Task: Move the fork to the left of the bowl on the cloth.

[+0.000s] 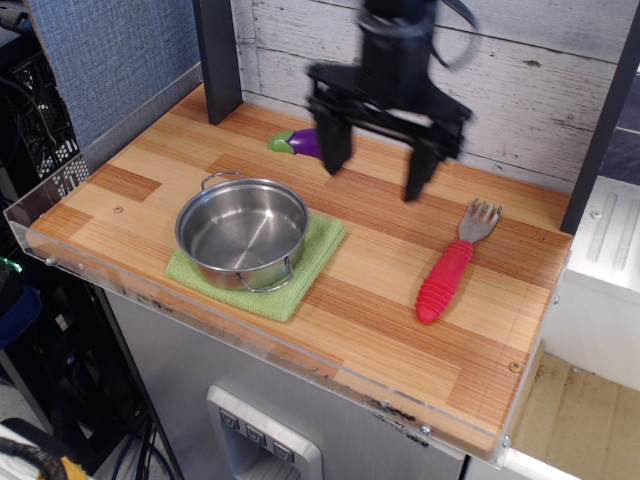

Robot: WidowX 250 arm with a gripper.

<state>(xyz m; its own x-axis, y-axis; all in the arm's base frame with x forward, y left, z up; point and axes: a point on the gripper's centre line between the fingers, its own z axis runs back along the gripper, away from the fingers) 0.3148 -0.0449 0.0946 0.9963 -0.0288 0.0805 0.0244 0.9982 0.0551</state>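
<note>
The fork (pixel 452 264) lies flat at the right of the wooden table, red ribbed handle toward me, grey tines pointing to the back. The bowl (pixel 242 231), a shiny steel pot with two loop handles, stands on the light-green cloth (pixel 308 262) at the left front. My gripper (pixel 377 180) hangs open and empty above the table's middle, between the bowl and the fork, with its fingers (pixel 417 177) spread wide. It is up and to the left of the fork's tines.
A purple toy eggplant (pixel 300 142) lies at the back, partly hidden behind my gripper. A dark post (pixel 218 60) stands at the back left corner. A clear plastic lip (pixel 60 185) runs along the table's left and front edges. A plank wall is behind.
</note>
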